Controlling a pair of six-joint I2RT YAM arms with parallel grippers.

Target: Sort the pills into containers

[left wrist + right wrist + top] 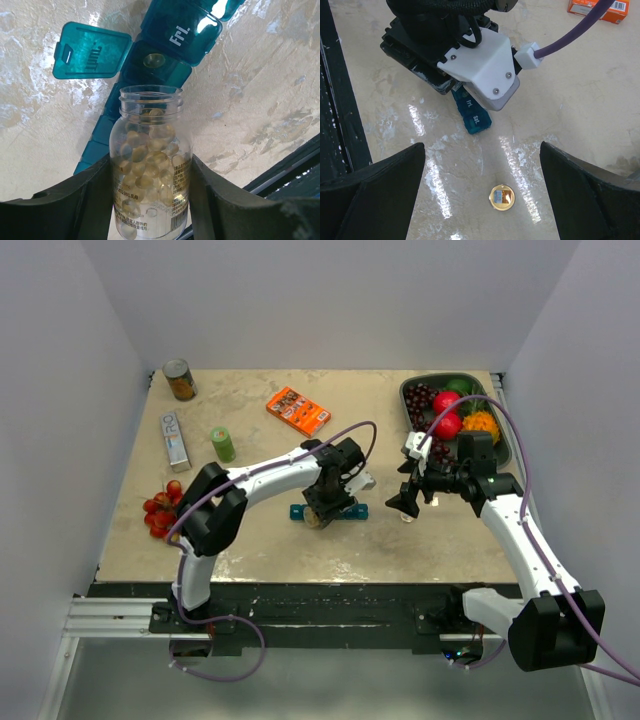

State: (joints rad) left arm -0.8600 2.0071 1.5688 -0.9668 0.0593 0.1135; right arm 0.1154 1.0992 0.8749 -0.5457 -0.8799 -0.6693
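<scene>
- We read "Fri." on a shut lid of the teal pill organizer. The right wrist view shows "Fri." and "Sat." on its two end lids.
- One lid is flipped open. Its raised letters are upside down, and we take them for "Thu".
- The left gripper clamps a clear bottle. The bottle's uncapped mouth tilts toward the open compartment, where one amber pill lies.
- The bottle's label has fine print and a barcode, too small for us to read.
- The amber softgel pills in the bottle are heaped, so we cannot count them.
- The organizer lies on the table near its front edge, under the left gripper. The gripper hides most of it, so we cannot count its compartments.
- The right gripper has its fingers spread wide and holds nothing. One gold cap lies on the table below it.
- One orange box is cut off at the frame edge, its print too small to read.
</scene>
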